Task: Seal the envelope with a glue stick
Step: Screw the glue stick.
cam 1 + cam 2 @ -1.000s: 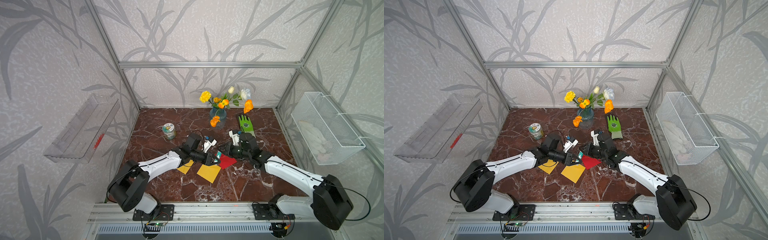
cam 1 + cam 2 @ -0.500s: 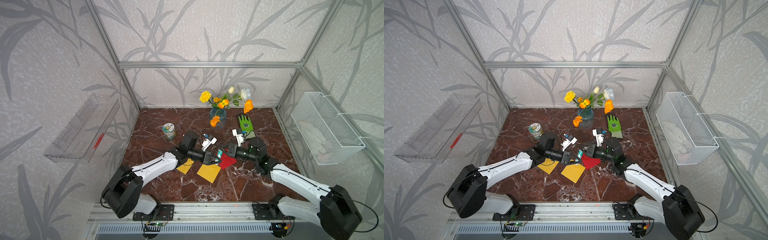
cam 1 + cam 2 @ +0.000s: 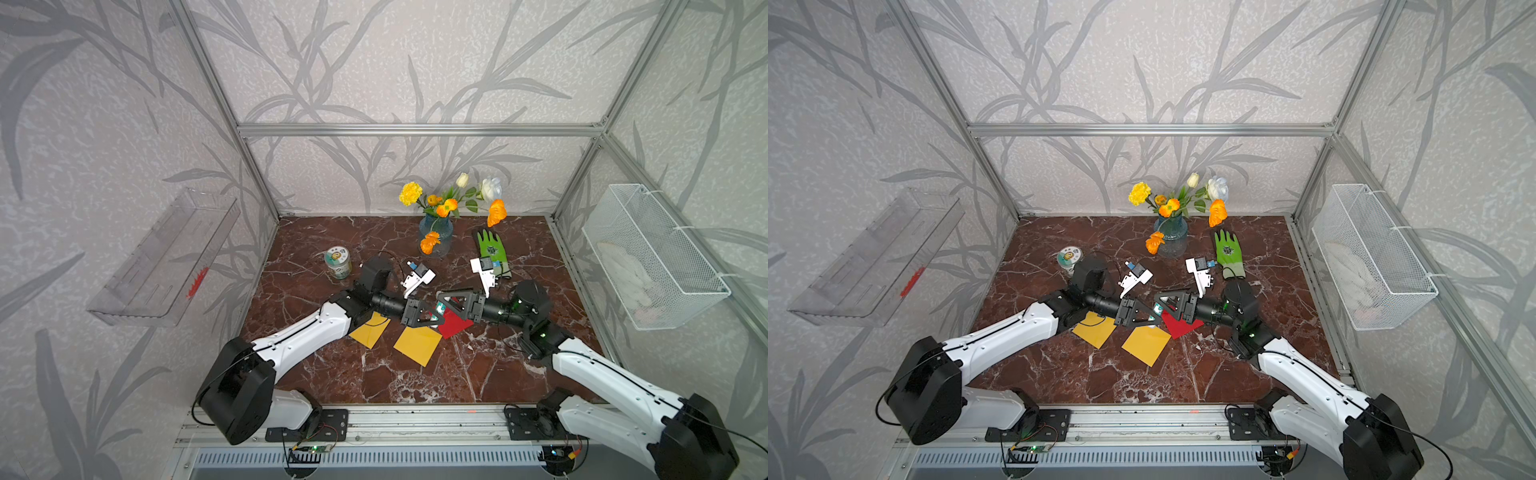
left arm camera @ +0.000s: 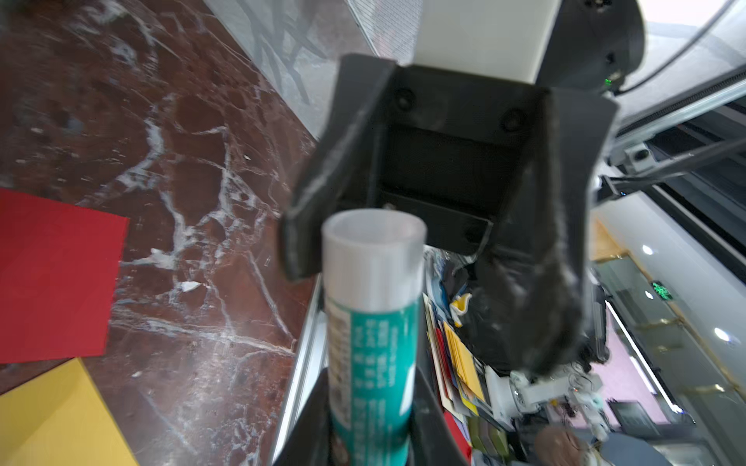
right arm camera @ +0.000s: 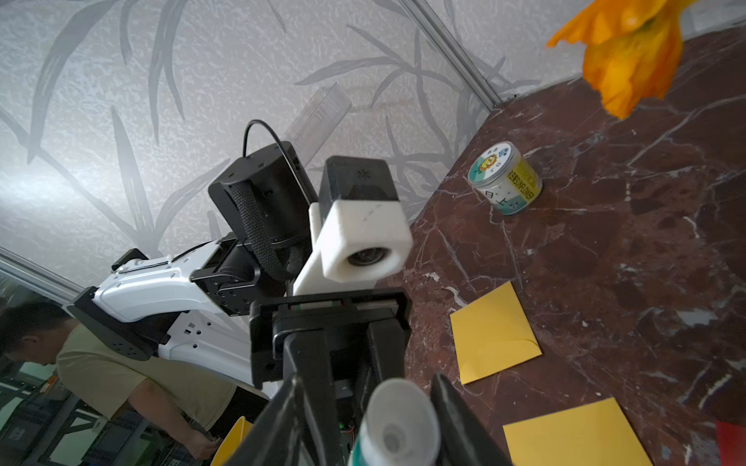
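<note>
Inside the left gripper (image 4: 371, 387), the glue stick (image 4: 373, 290) sits clamped

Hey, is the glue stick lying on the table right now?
No, the left pincer grips the glue stick by its lower end, holding it up off the marble table.

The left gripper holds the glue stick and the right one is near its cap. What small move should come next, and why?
Probably shut the right gripper on the cap. The cap is on the glue stick, its end lies between the open right jaws, and the left gripper clamps the labelled body, so a pull could then uncap it.
</note>
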Robot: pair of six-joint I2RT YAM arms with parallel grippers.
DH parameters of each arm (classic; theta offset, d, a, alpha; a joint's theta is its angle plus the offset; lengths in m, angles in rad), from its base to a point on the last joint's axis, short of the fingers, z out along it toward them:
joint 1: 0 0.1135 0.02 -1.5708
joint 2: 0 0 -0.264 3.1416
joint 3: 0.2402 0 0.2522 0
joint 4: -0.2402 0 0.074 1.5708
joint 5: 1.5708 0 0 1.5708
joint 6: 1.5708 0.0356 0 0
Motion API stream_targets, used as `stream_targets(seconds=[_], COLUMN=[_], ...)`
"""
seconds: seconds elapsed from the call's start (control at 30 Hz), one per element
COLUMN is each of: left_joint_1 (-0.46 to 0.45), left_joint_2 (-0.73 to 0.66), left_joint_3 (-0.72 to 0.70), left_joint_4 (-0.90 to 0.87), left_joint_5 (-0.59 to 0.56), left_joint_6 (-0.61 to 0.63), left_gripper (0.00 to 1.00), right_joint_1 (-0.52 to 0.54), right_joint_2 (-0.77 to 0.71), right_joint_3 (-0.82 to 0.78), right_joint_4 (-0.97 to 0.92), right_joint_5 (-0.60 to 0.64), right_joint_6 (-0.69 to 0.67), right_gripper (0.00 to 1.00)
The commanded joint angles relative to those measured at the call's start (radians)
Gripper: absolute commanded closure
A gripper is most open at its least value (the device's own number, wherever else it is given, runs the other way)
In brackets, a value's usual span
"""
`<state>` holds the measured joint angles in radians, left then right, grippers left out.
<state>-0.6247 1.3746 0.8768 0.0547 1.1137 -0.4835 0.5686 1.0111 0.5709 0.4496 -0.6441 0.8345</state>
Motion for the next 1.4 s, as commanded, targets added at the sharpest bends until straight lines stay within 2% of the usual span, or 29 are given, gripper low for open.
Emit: stream_targets(seconds=[0.0,0.13,0.23,0.4,0.53,0.83,1.0,1.07,1.2,1.37], left_joint_1=[0.003,-0.004,-0.006,-0.01,-0.013,-0.014,-0.014,-0.013,-0.015,-0.015], left_joint_2=[0.006,-0.002,0.008,0.018,0.021,0.031,0.031,0.031,0.031,0.031], left_joint_3=[0.024,0.001,0.0,-0.002,-0.004,-0.009,-0.006,-0.005,-0.011,-0.018], left_joint_4=[-0.127,-0.126,-0.144,-0.148,-0.147,-0.13,-0.131,-0.132,-0.124,-0.118], left_joint_5=[-0.227,-0.345,-0.372,-0.374,-0.371,-0.353,-0.344,-0.341,-0.328,-0.319], left_joint_6=[0.118,0.144,0.151,0.148,0.146,0.134,0.131,0.129,0.122,0.117], left_gripper=[1.0,1.0,1.0,1.0,1.0,1.0,1.0,1.0,1.0,1.0], right_joint_1=[-0.01,-0.012,-0.008,0.001,0.004,0.019,0.021,0.022,0.019,0.012], right_joint_2=[0.016,0.126,0.191,0.26,0.296,0.355,0.353,0.344,0.331,0.328], right_joint_3=[0.104,0.224,0.268,0.315,0.339,0.369,0.361,0.355,0.344,0.334], right_joint_4=[-0.237,-0.441,-0.464,-0.489,-0.477,-0.473,-0.466,-0.465,-0.453,-0.413], right_joint_5=[0.102,0.128,0.119,0.136,0.13,0.13,0.121,0.123,0.146,0.154], right_joint_6=[-0.043,-0.061,-0.059,-0.055,-0.048,-0.048,-0.051,-0.052,-0.039,-0.005], right_gripper=[0.38,0.39,0.42,0.46,0.57,0.63,0.75,0.73,0.62,0.61])
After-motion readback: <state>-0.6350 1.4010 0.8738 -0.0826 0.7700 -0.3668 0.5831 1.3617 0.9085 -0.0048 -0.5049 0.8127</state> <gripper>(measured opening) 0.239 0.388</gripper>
